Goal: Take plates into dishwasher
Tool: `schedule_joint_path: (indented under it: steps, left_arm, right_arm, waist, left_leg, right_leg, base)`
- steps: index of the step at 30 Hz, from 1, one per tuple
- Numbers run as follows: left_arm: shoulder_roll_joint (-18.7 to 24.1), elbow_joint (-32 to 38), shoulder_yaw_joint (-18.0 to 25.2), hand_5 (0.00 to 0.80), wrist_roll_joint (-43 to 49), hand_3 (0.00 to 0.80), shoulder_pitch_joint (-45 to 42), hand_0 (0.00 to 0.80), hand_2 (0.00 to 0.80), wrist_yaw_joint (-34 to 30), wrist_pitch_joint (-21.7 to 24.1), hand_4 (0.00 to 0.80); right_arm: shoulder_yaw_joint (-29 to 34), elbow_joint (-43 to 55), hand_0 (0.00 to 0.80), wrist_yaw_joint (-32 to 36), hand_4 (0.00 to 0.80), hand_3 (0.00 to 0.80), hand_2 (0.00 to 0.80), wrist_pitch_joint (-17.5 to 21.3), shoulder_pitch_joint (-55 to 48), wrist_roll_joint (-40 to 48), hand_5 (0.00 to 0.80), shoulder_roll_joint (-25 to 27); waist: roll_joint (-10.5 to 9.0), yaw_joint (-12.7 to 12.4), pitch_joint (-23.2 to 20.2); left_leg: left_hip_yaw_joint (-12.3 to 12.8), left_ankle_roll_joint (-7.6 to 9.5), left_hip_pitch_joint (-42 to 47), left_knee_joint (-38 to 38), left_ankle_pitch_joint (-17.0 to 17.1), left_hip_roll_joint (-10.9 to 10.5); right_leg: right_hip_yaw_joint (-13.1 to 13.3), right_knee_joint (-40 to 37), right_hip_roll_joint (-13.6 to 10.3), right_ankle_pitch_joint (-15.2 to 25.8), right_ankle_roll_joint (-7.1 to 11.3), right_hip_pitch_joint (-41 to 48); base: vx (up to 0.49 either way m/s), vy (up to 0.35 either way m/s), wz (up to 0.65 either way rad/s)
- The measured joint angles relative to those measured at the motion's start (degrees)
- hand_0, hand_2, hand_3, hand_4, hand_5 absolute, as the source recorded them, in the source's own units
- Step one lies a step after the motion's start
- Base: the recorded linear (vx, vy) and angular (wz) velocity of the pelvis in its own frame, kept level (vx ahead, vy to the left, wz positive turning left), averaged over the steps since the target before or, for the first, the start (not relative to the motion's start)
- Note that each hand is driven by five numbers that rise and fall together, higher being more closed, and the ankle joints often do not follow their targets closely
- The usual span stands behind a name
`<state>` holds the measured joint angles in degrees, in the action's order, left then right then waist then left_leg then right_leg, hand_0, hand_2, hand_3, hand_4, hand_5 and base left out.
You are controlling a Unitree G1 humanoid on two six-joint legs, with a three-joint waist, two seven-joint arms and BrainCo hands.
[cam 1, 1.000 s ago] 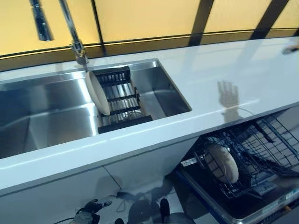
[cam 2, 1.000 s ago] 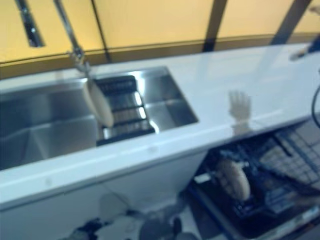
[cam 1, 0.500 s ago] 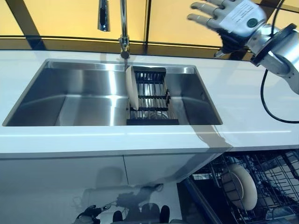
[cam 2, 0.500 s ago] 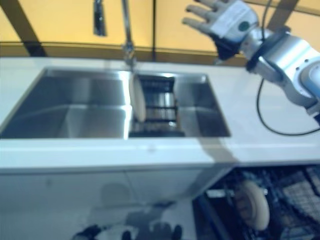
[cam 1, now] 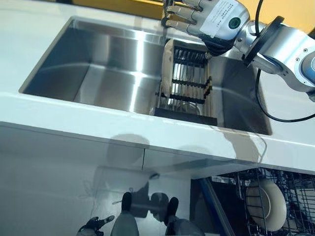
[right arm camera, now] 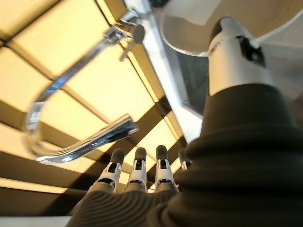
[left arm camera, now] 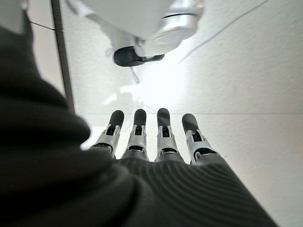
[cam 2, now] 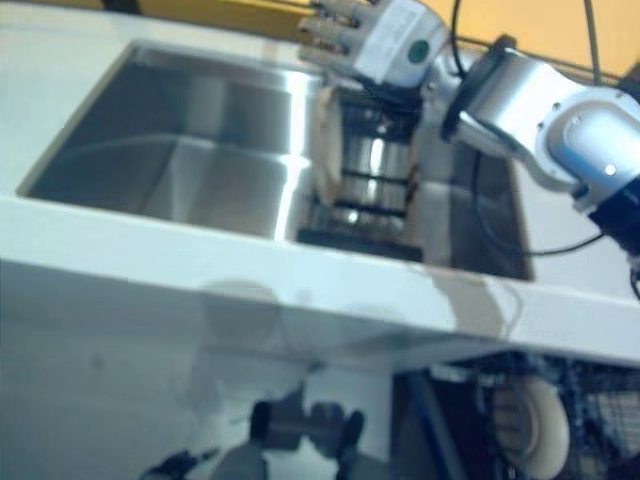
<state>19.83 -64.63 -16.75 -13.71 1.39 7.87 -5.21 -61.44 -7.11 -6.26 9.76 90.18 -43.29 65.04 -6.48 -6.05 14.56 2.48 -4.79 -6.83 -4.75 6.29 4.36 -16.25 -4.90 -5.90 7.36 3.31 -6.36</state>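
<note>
The right hand (cam 1: 216, 19) has a silver-white back plate bearing a green round mark and small print, silver fingers (right arm camera: 137, 168) with dark tips, and a dark ribbed cover; the left hand (left arm camera: 156, 142) matches.

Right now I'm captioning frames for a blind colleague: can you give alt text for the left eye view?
The right hand, fingers open, reaches over a plate upright in the sink rack. Another plate stands in the dishwasher rack below the counter.

White counter (cam 1: 74, 105), steel sink (cam 1: 98, 64), yellow panelled wall (right arm camera: 109, 80).
</note>
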Motion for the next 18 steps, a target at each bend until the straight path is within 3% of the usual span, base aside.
schedule_joint_path:
  steps: [10,18]
  left_arm:
    - [1.4,0.9,0.0,0.0,-0.9,0.0,1.5,0.0,0.0,0.0,1.0,0.0]
    - [1.4,1.0,0.1,0.0,-0.9,0.0,1.5,0.0,0.0,0.0,1.1,0.0]
  right_arm:
    - [-0.2,-0.6,0.0,1.1,0.0,0.0,0.0,0.0,3.0,-1.0,0.0,-3.7]
    - [-0.2,-0.7,0.0,2.8,0.0,0.0,0.0,0.0,3.2,-1.1,0.0,-3.8]
  waist:
    - [-0.17,-1.0,1.6]
    - [-0.18,-1.1,1.6]
  left_leg:
    - [-0.8,0.0,-0.4,0.0,0.0,-0.3]
    - [-0.9,0.01,-0.4,0.0,0.0,-0.3]
  right_leg:
    - [-0.1,0.0,-0.2,-0.4,0.04,0.1]
    - [-0.2,0.0,-0.2,-0.4,0.03,0.2]
  base:
    - [-0.007,0.011,0.05]
    - [0.0,0.0,0.0]
